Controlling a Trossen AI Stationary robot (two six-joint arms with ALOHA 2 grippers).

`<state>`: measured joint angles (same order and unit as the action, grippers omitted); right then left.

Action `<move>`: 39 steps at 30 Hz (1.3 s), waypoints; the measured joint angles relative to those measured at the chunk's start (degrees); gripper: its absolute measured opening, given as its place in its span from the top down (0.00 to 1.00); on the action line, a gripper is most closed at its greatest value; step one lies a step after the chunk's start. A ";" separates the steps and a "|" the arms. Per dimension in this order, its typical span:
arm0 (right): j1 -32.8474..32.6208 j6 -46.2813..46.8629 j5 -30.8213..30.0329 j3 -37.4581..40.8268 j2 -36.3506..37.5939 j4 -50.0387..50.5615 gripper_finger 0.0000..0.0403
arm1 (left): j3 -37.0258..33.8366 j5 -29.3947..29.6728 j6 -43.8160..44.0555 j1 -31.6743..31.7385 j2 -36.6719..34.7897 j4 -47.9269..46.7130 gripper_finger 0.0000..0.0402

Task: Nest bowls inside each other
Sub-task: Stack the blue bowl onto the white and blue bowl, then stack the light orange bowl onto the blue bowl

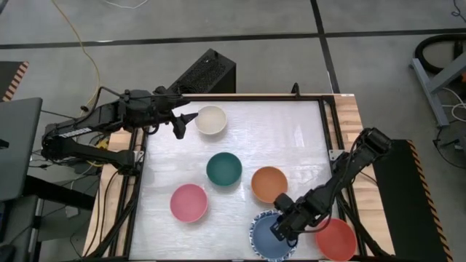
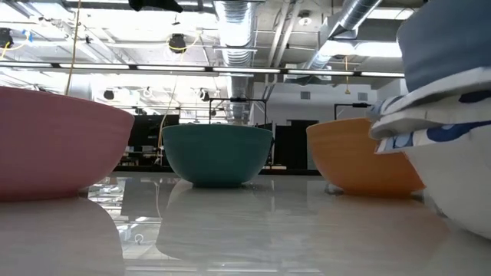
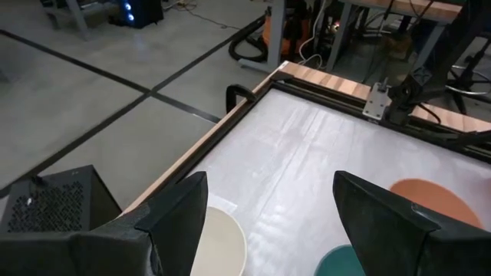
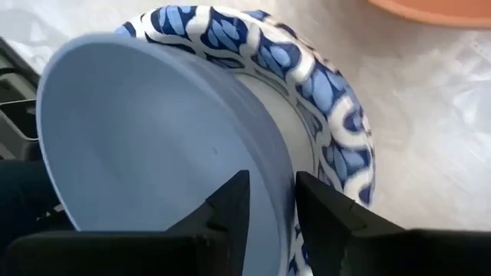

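— What's the table (image 1: 240, 145) like?

— A glossy white top inside a wooden frame, reflecting the bowls. It sits on a grey floor crossed by dark lines; the low view shows ducts and strip lights overhead.

— And the bowls?

— The cream bowl (image 1: 211, 120) is at the far left, dark green bowl (image 1: 223, 169) in the middle, orange bowl (image 1: 269, 183) to its right, pink bowl (image 1: 188, 202) near left, red bowl (image 1: 336, 239) near right.

— The arms?

— The right gripper (image 1: 280, 227) pinches the rim of the blue bowl (image 4: 153, 146), tilted inside the blue-patterned bowl (image 4: 322, 100). The left gripper (image 1: 186, 124) hangs just beside the cream bowl, jaws wide apart, empty.
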<state>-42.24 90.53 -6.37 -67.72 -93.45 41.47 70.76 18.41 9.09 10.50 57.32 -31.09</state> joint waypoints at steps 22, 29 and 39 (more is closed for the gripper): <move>0.39 0.06 4.47 -0.27 1.05 0.29 0.40 | 0.00 -0.24 -0.34 0.00 0.00 -2.95 0.33; 1.13 2.66 3.01 -0.27 6.93 6.57 0.42 | 0.00 -3.14 -0.86 0.00 0.00 -2.98 0.33; 5.10 17.25 -6.06 -0.29 16.34 27.97 0.42 | 0.00 -5.82 1.64 0.00 0.00 -8.12 0.33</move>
<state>-37.14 107.78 -12.43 -68.01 -77.11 69.45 70.76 12.60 10.73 10.50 57.32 -39.21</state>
